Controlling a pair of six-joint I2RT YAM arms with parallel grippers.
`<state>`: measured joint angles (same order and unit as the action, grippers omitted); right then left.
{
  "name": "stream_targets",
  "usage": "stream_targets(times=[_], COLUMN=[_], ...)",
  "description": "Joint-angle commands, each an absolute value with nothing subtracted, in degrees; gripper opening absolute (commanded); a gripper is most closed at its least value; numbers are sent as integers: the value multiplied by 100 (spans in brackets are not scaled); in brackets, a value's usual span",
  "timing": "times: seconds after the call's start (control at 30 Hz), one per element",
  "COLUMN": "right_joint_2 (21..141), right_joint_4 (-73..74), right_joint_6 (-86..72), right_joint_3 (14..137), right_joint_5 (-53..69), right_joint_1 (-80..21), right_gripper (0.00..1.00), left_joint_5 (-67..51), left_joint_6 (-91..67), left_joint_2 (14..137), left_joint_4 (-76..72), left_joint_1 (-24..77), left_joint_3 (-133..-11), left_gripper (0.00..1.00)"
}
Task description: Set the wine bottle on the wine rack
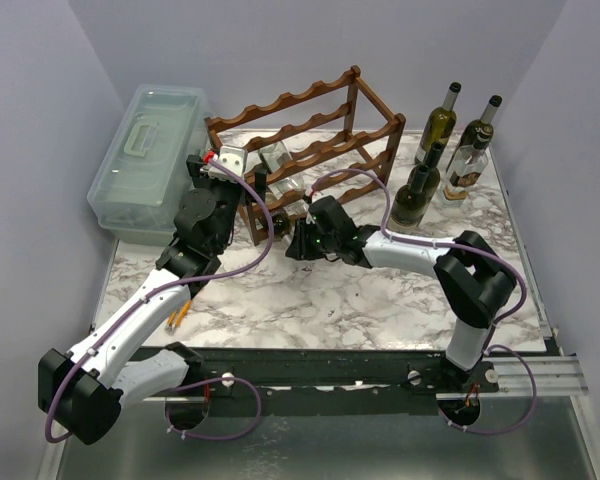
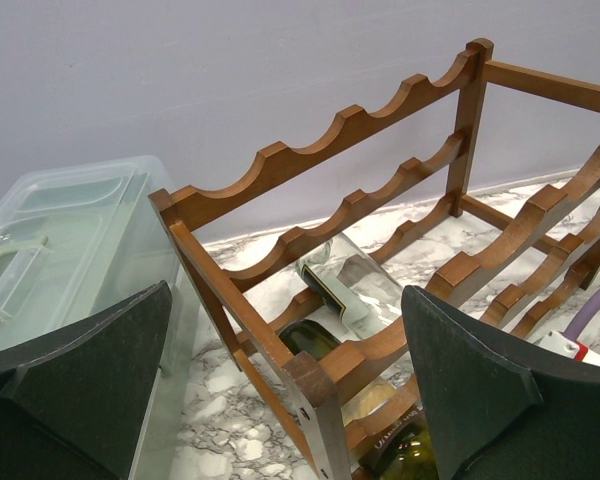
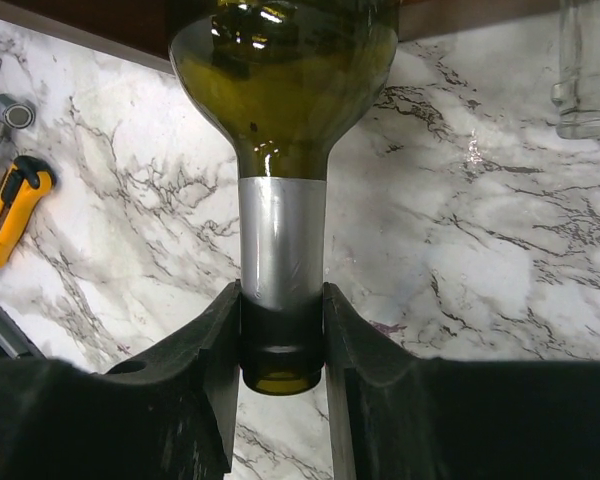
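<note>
**Wine bottle [image 3: 280,90]:** green glass, lying approx. level with its neck toward the arms. The shoulder is at a low front rail of the wine rack [image 2: 350,125]. Whether the body sits fully in a scallop cannot be told.

**Right fingers [image 3: 205,360]:** clamped on the neck end, at the foil's lower edge, just behind the lip.

**Hazards (judged, not observed):**
1. Slip. The grip is at the far end of a heavy body, on smooth foil and glass. Any lift w/o rail support may let the bottle pivot or slide out.
2. Snag. The shoulder may catch the rail on a push, and the rack could then skid on the counter [image 1: 310,290].
3. Knock. A clear bottle [image 2: 355,285] lies in the rack close by.
4. Left fingers [image 2: 90,385] stand wide apart, holding nothing, either side of the rack's end post. If the rack shifts, it could strike them.
</note>
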<state>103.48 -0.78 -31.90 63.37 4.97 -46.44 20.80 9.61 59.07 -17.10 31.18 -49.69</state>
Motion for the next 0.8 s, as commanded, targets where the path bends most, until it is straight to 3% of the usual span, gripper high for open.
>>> stream_targets(times=[0.0,0.77], right_joint_2=[10657,11435], right_joint_4=[-293,-592], right_joint_6=[-3210,-2793], right_joint_3=[6285,7053], right_joint_5=[545,98], right_joint_1=[-4654,-4654], right_gripper=[1,1], left_joint_5=[1951,1896], left_joint_6=[870,813], left_joint_2=[5896,5887], left_joint_4=[-1822,-1821], left_joint_1=[3085,3085], left_joint_3=[-4896,-4904], left_gripper=[98,98])
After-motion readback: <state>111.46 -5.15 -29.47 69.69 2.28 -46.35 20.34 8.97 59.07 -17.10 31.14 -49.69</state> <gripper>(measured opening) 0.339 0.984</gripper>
